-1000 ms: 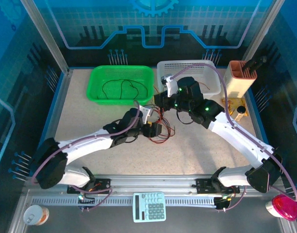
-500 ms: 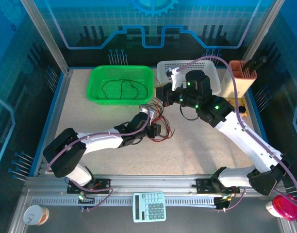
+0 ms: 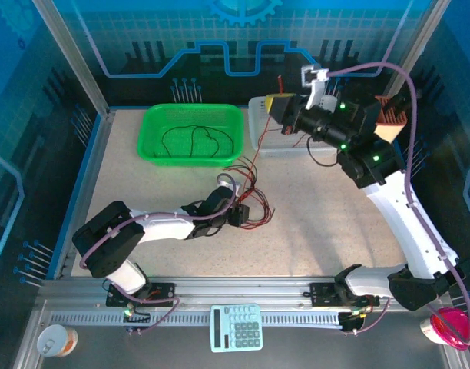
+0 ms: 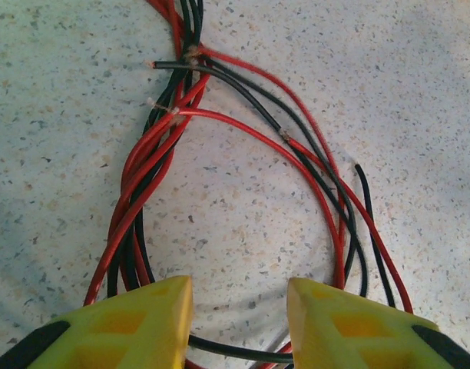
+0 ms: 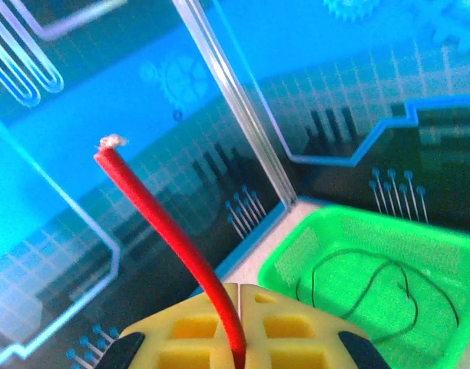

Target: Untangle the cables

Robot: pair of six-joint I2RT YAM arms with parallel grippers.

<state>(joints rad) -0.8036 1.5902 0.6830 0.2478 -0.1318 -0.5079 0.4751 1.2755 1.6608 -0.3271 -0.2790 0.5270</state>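
My left gripper [image 3: 236, 206] is low on the table [image 3: 143, 192], right over the tangle of cables [image 3: 256, 201]. From its wrist view that gripper [image 4: 239, 296] has its fingers [image 4: 147, 323] apart with bare table between them. One black strand crosses that gap near the bottom edge, much thinner than the space. The cables [image 4: 147, 173], red and black together, run up as a twisted bundle just left of the gap, meet in a knot near the top, and loop round on the right. A few bare wire ends stick out by the knot. The bundle passes under my left finger; I cannot tell if it touches

My right gripper [image 3: 277, 108] is raised high near the white basket [image 3: 259, 127], its fingers pressed together on a red cable [image 3: 256, 154] that slants down to the tangle. In its wrist view the gripper [image 5: 236, 296] is clamped tight, and the red cable [image 5: 166, 227] rises from the seam to a frayed tip

Behind, the green basket [image 3: 147, 142] holds one black cable [image 3: 193, 131], well apart from the tangle
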